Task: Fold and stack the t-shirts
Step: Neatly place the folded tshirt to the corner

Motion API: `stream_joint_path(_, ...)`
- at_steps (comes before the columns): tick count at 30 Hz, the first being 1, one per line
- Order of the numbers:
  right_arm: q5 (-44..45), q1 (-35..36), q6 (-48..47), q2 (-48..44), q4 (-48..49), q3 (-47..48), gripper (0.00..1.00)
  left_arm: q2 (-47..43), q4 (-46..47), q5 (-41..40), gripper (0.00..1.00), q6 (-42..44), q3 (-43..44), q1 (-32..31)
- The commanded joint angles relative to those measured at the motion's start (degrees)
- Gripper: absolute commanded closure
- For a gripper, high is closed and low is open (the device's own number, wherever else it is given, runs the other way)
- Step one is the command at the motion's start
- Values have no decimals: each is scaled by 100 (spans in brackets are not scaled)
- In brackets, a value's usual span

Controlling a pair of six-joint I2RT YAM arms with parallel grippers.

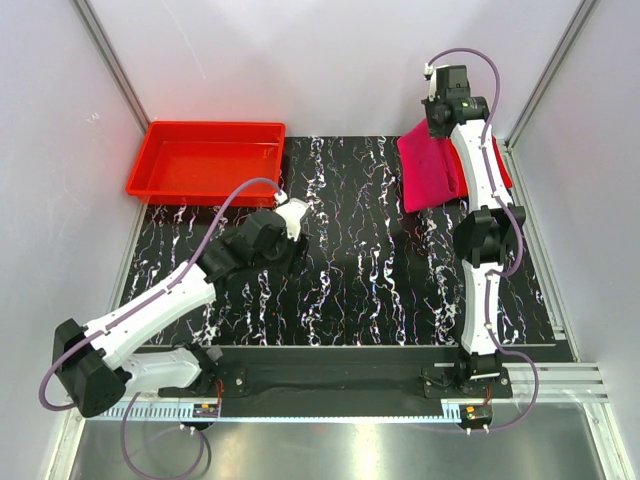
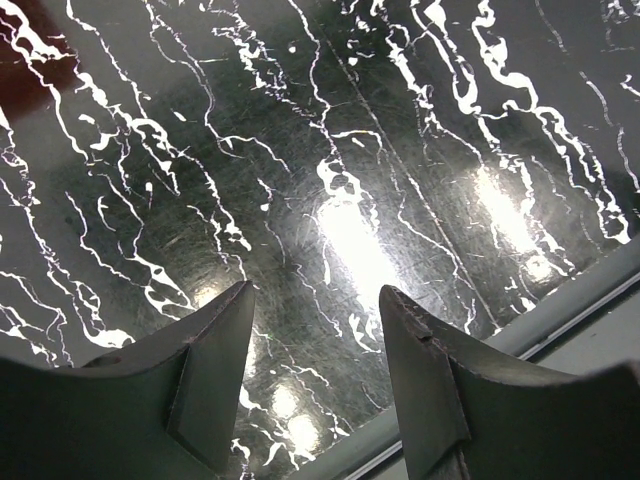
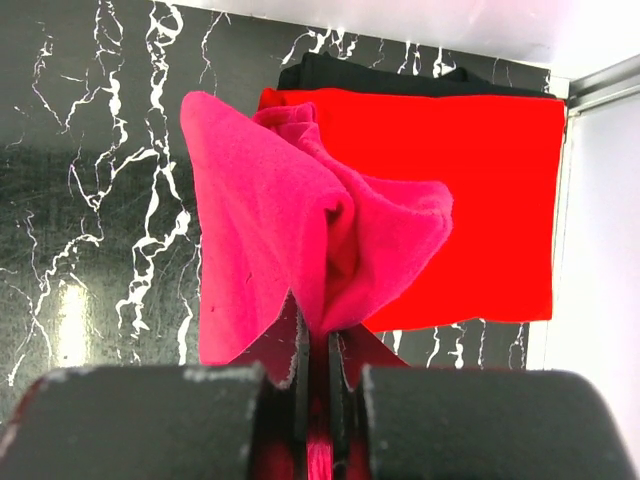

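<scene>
Cloth of the magenta-pink t-shirt (image 3: 260, 220) is clamped between the jaws of the right gripper (image 3: 318, 335) and bunches up ahead of the fingertips. The red t-shirt (image 3: 480, 200) lies flat and folded just beyond that gripper, toward its right, partly behind the pink cloth. The left gripper (image 2: 315, 330) is released and holds nothing, with bare surface (image 2: 350, 150) beneath it. Both shirts appear light, soft and limp. An edge or corner pinch through all layers should suit them best.
</scene>
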Motion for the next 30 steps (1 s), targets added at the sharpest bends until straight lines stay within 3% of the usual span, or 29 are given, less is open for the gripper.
stream_joint_path(1, -292, -41, -274, -262, 352, 264, 100, 53, 260, 181, 42, 124, 187, 81)
stream_joint_path(30, -793, -138, -662, -1087, 246, 274, 100, 150, 366, 348, 42, 36, 99, 169)
